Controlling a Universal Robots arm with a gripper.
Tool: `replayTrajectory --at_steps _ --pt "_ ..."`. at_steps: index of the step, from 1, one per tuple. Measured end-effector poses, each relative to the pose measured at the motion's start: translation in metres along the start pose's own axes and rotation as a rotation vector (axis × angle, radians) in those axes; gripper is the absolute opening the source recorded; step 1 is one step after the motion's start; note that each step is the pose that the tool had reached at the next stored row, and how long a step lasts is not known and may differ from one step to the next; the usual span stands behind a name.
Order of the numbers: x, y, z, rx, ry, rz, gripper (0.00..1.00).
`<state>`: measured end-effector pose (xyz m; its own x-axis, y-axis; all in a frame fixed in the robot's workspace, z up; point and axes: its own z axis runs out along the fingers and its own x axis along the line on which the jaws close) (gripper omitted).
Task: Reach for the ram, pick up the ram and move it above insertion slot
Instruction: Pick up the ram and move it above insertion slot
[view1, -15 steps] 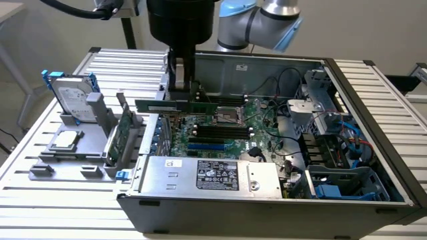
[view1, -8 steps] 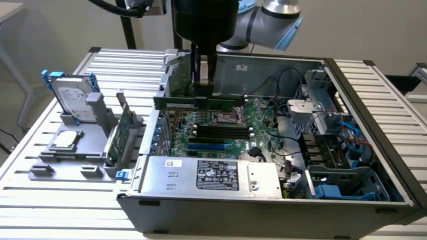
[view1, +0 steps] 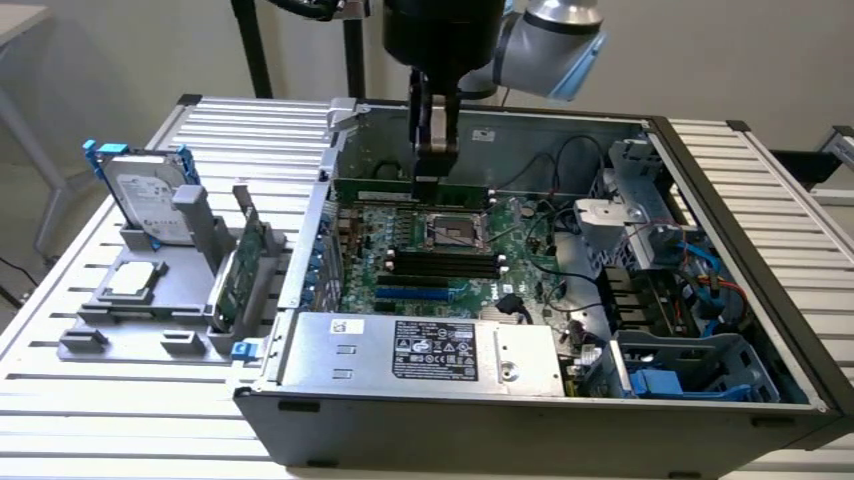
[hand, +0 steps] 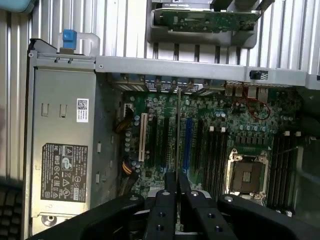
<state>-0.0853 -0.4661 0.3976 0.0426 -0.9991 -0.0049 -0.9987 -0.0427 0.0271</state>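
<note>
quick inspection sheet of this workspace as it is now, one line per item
surface: slatted metal table carrying an open computer case
job's things: ram held edge-on over the board; black memory slots unfilled
clutter: hard drive and green card standing in a grey holder beside the case
grippers: hand shut on the ram, inside the case
cables: black cables loose in the case, apart from the ram
surroundings: black post behind the table, plain wall
</note>
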Motion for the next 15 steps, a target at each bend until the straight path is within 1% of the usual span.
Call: replayTrajectory --at_steps 9,14,15 --pt "-0.027 -0.0188 0.0008 -0.0001 0.0001 0.000 0.13" --pt "-0.041 -0.0264 0.0014 0.0001 -0.0001 0.000 0.13" --pt "-0.043 -0.0270 0.0016 0.0011 -0.0012 0.000 0.13"
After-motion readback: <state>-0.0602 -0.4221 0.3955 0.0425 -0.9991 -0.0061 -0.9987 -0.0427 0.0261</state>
